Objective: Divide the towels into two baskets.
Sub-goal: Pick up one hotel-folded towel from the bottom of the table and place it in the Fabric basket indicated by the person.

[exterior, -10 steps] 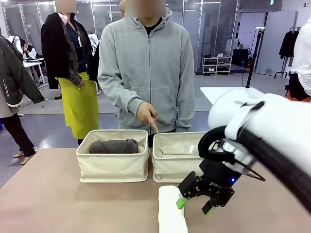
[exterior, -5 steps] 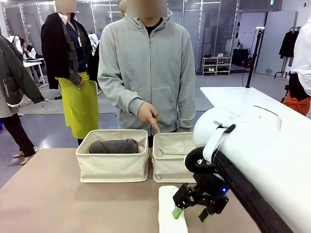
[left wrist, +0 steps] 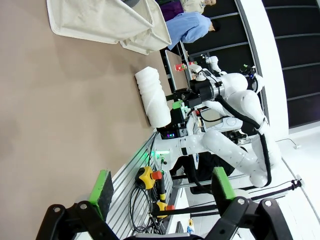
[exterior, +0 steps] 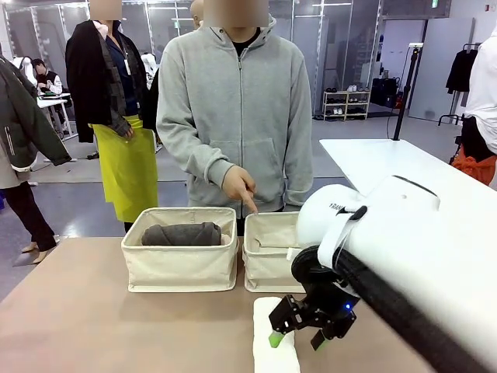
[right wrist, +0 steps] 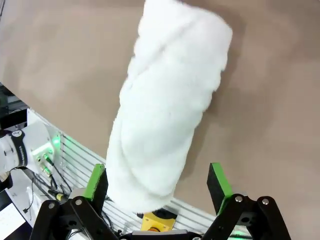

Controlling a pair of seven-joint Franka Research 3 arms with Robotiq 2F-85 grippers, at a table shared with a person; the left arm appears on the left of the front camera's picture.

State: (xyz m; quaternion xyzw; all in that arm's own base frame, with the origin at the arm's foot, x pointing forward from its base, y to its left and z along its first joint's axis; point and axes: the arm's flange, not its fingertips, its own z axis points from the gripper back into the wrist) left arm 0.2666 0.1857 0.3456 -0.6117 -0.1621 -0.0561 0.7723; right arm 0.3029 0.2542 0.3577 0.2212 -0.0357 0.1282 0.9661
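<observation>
Right gripper (exterior: pixel 296 340) fingers stand wide, above the white towel (right wrist: pixel 165 115) on the worktop (exterior: pixel 116 326); left gripper (left wrist: pixel 162 187) fingers wide, empty.

The white towel (right wrist: pixel 167 115) is fluffy terry cloth. The baskets (exterior: pixel 180 250) are matt cream canvas, and the tabletop (exterior: pixel 93 326) is smooth, matt brown.

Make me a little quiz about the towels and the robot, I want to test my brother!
1. True or false: the dark grey towel lies in the left basket.
2. Which colour is the towel under the right end effector? A pink B white C yellow
3. The person's hand points down at the ____ basket.

Key: 1 true; 2 B; 3 right.
</observation>
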